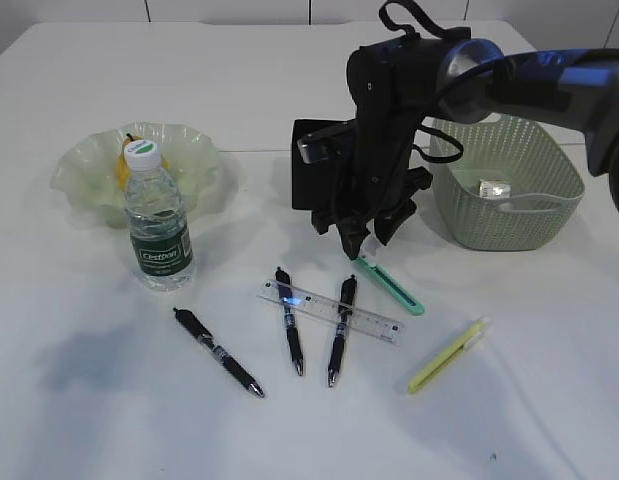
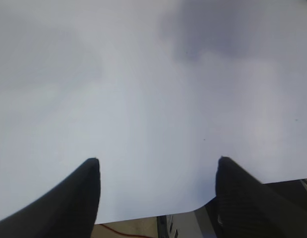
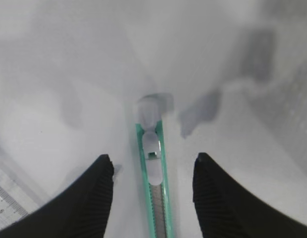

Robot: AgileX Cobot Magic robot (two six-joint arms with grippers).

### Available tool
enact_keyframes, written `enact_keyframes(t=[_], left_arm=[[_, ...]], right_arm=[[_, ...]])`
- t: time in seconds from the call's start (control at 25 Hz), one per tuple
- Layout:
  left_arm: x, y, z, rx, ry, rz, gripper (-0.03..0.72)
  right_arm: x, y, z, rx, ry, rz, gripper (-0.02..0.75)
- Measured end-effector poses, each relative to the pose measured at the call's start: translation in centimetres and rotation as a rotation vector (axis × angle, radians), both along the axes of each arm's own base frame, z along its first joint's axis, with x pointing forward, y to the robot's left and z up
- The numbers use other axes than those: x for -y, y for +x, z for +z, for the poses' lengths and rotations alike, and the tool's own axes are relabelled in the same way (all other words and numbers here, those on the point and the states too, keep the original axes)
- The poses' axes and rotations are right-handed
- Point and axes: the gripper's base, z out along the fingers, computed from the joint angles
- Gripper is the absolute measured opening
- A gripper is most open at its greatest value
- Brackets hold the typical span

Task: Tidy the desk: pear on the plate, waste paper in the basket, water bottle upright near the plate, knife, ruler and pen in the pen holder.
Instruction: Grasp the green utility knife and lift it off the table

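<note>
My right gripper [image 1: 367, 242] [image 3: 153, 158] stands open just above the table, its fingers either side of the upper end of the green utility knife [image 1: 391, 285] [image 3: 155, 191]; they do not touch it. The knife lies flat in front of the black pen holder [image 1: 314, 165]. A clear ruler [image 1: 329, 311] lies among three black pens [image 1: 217, 352] [image 1: 290, 322] [image 1: 338, 330]. The water bottle [image 1: 159, 225] stands upright by the green glass plate [image 1: 79, 165], which holds the yellow pear [image 1: 122, 170]. Crumpled paper [image 1: 496, 187] lies in the basket [image 1: 549, 215]. My left gripper [image 2: 158, 161] is open over bare table.
A yellow-green stick-shaped item [image 1: 447, 355] lies right of the ruler. The right arm leans in from the upper right, over the basket's left side and the pen holder. The left wrist view shows the table's near edge below the fingers.
</note>
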Motion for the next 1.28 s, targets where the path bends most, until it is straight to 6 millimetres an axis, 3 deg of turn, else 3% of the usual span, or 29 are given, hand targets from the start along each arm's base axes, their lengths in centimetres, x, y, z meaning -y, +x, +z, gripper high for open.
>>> enact_keyframes(t=[1.28], left_arm=[[0.01, 0.13, 0.03, 0.014, -0.001, -0.001, 0.510]], right_arm=[[-0.24, 0.40, -0.96, 0.020, 0.016, 0.002, 0.388]])
